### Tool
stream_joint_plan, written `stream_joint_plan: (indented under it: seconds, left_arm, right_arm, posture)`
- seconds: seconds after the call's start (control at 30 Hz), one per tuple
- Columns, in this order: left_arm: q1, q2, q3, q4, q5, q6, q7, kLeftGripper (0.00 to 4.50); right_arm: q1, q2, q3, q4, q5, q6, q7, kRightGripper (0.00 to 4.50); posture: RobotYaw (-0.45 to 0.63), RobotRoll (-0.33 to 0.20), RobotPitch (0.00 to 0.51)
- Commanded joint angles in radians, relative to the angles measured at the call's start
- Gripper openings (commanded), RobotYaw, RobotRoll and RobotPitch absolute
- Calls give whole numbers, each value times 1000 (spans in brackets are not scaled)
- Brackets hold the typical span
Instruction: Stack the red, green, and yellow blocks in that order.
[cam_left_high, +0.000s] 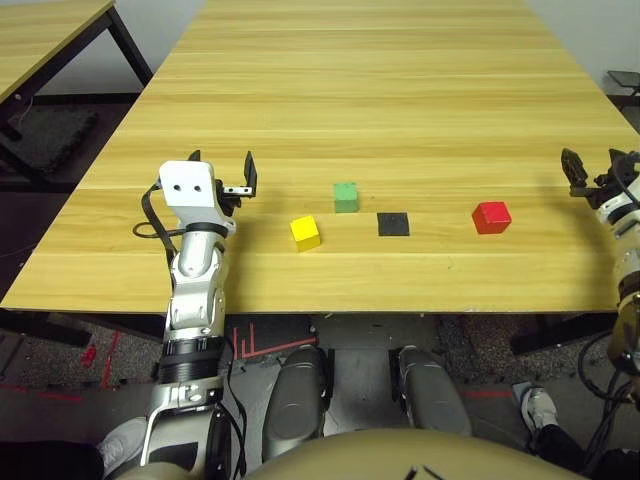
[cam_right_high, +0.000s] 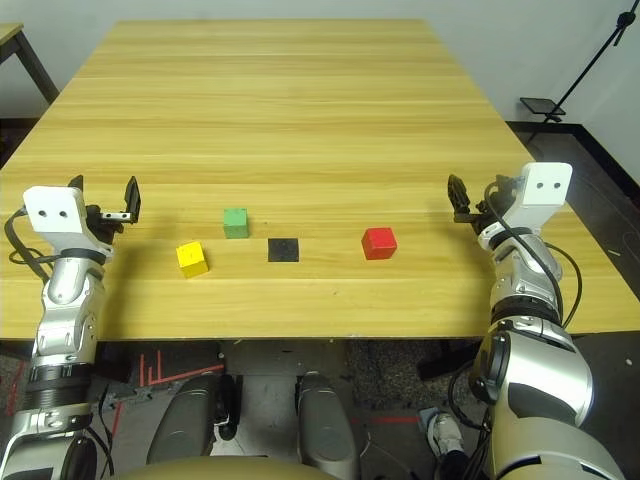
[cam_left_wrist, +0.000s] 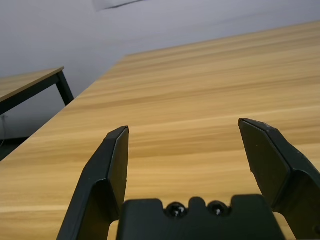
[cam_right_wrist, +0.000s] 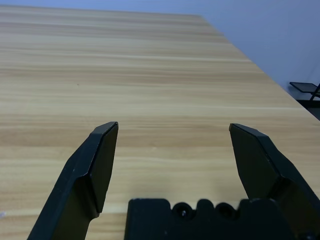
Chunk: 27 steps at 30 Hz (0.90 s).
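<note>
Three cubes lie near the table's front edge. The yellow block (cam_left_high: 306, 232) is leftmost, with the green block (cam_left_high: 346, 196) a little behind it to the right, and the red block (cam_left_high: 491, 216) sits farther right. My left gripper (cam_left_high: 222, 170) hovers open to the left of the yellow block, nothing between its fingers (cam_left_wrist: 114, 165). Over on the right, my right gripper (cam_right_high: 476, 195) is open and empty too, off to the right of the red block, its fingers (cam_right_wrist: 98, 160) spread wide over bare wood.
A flat black square patch (cam_left_high: 393, 223) lies on the wooden table (cam_left_high: 380, 90) between the green and red blocks. A second table (cam_left_high: 45, 35) stands at the far left. A black stand (cam_right_high: 560, 95) rises beyond the right edge.
</note>
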Motion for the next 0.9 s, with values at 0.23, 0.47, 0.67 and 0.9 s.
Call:
stream_joint_plan:
  seconds: [0.23, 0.47, 0.67, 0.9]
  left_arm:
    - [-13, 26, -45, -15, -55, 34, -116, 4451]
    - [-55, 99, -100, -200, -252, 214, -382, 4451]
    - [-128, 189, -165, -202, -334, 336, -589, 4451]
    - [-190, 228, -219, -142, -293, 323, -680, 4451]
  right_arm:
    - [-18, -22, 38, -31, -18, 51, 120, 4500]
    - [-77, -65, 133, -184, 9, 234, 583, 4500]
    - [-86, -144, 317, -246, -77, 270, 960, 4500]
    - [-137, -159, 499, -152, -166, 134, 1037, 4500]
  posture:
    - [87, -163, 109]
    - [115, -187, 88]
    - [105, -195, 79]
    - [148, -186, 71]
